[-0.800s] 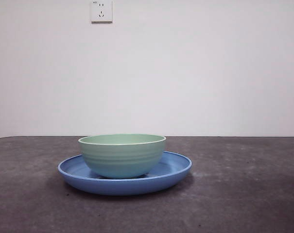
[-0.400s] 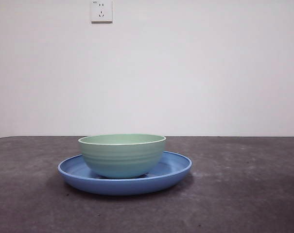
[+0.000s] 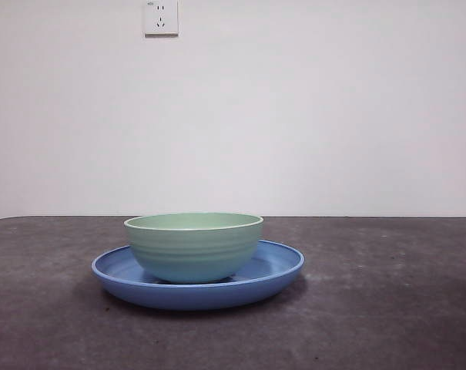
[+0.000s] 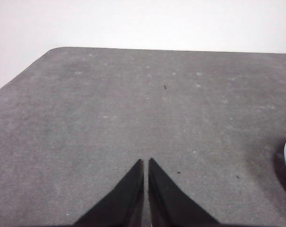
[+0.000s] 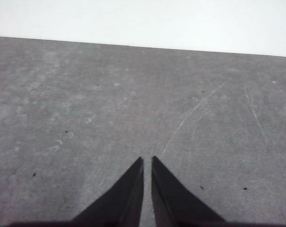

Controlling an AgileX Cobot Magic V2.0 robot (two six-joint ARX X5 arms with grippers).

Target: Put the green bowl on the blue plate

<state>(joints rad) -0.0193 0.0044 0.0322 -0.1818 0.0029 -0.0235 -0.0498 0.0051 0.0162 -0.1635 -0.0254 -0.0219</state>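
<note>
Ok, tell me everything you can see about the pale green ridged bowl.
The pale mint-green round bowl has faint horizontal ridges around its outside and a lighter rim. It looks like smooth matte plastic or ceramic. It stands upright, opening upward, its base resting inside the wide glossy blue plate, roughly centred and narrower than it. Its inside is barely visible from this low view. Nothing else touches it; neither gripper is near it.

Soft, even light fills all three views — no glare, the white wall [image 3: 294, 116] slightly washed out. Only a faint shadow lies under the blue plate [image 3: 279, 271] — the wrist views look mildly grainy.
</note>
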